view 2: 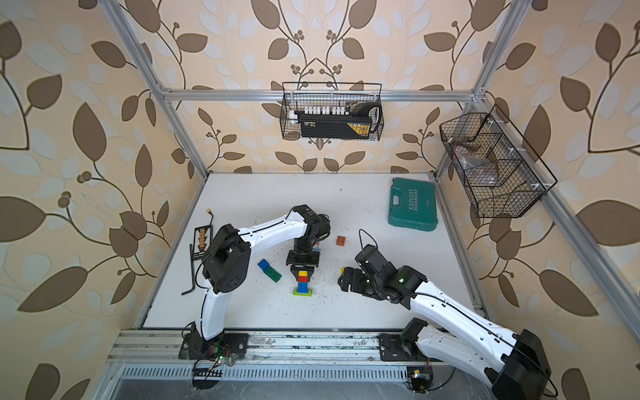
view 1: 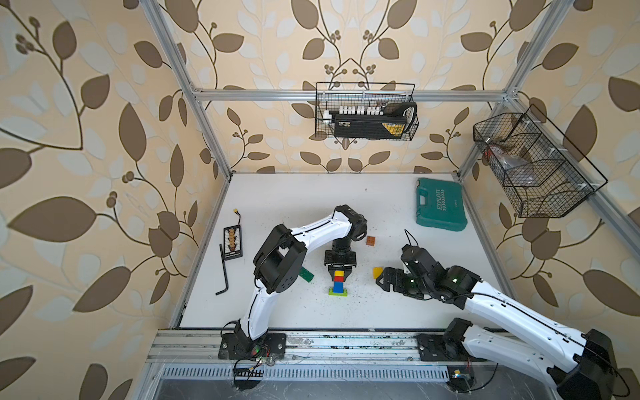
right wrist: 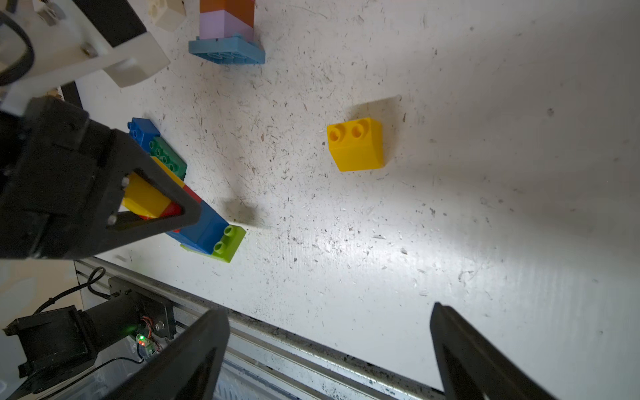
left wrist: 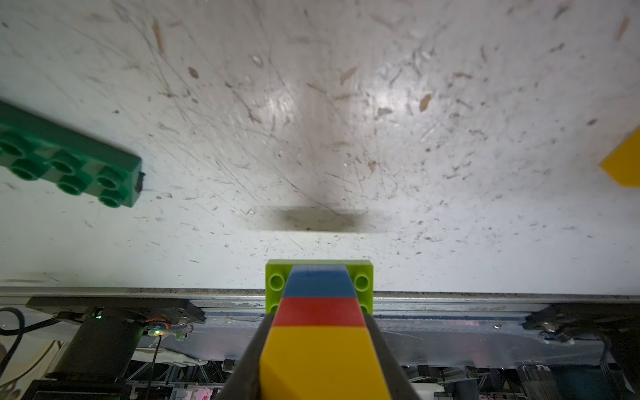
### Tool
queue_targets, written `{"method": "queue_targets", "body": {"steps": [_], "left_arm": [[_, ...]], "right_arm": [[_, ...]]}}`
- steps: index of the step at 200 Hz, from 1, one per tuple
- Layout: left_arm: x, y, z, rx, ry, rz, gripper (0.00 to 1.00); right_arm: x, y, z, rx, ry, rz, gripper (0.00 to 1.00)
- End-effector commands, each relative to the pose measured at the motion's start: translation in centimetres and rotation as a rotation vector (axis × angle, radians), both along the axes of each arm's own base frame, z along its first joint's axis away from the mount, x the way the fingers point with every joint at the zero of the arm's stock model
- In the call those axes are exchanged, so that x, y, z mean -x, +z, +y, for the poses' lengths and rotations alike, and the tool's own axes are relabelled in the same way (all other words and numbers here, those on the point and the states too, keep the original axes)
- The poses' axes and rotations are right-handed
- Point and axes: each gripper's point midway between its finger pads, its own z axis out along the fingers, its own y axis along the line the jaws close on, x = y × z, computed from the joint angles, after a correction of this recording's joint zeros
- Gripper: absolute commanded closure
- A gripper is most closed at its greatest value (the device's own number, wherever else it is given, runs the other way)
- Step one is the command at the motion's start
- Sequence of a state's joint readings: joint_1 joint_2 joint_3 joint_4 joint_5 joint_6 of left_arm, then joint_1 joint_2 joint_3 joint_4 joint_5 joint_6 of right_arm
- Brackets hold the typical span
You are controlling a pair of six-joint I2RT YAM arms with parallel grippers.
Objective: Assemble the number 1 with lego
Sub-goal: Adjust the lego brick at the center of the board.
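A lego stack [view 1: 338, 282] [view 2: 303, 282] has a yellow brick on red, on blue, on a wider lime base. My left gripper [view 1: 340, 273] [left wrist: 318, 317] is shut on its yellow and red end, and the stack [left wrist: 320, 311] [right wrist: 207, 228] hangs tilted just over the table. A sloped yellow brick [right wrist: 356, 145] [view 1: 378, 271] lies loose right of it. My right gripper [right wrist: 327, 310] [view 1: 379, 282] stands open beside that brick with nothing between its fingers. A long green brick [left wrist: 69, 166] [view 2: 272, 273] and a blue brick [view 2: 264, 265] lie left of the stack.
A brown brick [view 1: 371, 240] lies to the right of the left wrist. A lilac-and-orange stack on a light blue base [right wrist: 227, 34] stands near a white brick [right wrist: 166, 14]. A teal tool case [view 1: 440, 204] is at the back right. An Allen key [view 1: 223, 270] and a black board [view 1: 232, 242] lie at the left.
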State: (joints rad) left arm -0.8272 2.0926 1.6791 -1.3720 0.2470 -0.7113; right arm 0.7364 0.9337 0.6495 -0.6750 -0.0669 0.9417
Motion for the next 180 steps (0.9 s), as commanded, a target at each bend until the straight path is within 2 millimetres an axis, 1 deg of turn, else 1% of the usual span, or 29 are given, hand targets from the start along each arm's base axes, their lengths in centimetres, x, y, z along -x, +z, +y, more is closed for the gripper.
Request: {"method": "queue_targets", "body": {"steps": [1, 42, 104, 140, 154, 180], "left_arm": [[0.2, -0.1, 1.2, 0.004, -0.01, 0.045, 0.73], [-0.7, -1.0, 2.0, 0.004, -0.012, 0.058, 0.72], [-1.8, -2.6, 1.8, 0.026, -0.003, 0.085, 0.72], [-2.4, -3.2, 1.7, 0.032, 0.002, 0.088, 0.72], [-2.7, -3.4, 1.7, 0.033, 0.003, 0.088, 0.7], [-3.3, -3.3, 1.7, 0.036, 0.006, 0.079, 0.61]], "right_arm": [[0.3, -0.5, 0.2, -0.012, 0.003, 0.019, 0.06], [0.2, -0.9, 0.4, -0.026, 0.004, 0.021, 0.06], [0.0, -1.1, 1.0, -0.037, 0.013, 0.027, 0.06], [0.1, -1.4, 1.1, -0.032, 0.022, 0.036, 0.06], [0.0, -1.4, 1.1, -0.031, 0.023, 0.037, 0.06], [-0.1, -1.4, 1.4, -0.039, 0.027, 0.037, 0.06]]}}
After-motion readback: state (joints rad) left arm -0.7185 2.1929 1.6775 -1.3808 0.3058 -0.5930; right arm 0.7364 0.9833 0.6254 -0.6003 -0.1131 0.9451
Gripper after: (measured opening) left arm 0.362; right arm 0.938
